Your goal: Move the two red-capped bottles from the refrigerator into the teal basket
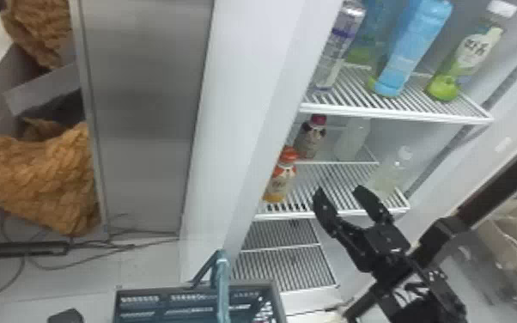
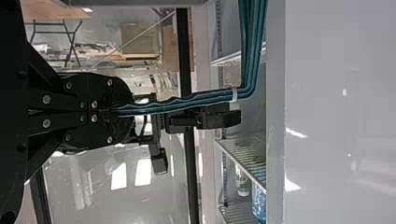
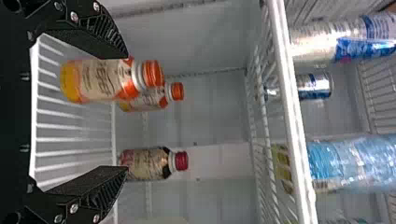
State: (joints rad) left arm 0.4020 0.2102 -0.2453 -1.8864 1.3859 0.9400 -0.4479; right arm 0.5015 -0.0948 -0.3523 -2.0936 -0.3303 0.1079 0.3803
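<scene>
Right gripper gapes wide — it should slide toward the robot's left, straddle the near red-capped bottle squarely, then squeeze gently, sparing its twin just behind. Left gripper is clenched on the handle of the teal basket. Both bottles stand on the refrigerator shelf, long axes vertical — caps up!

White wire shelf, orange-capped bottle near its front, red-capped bottle farther back, clear bottle
</scene>
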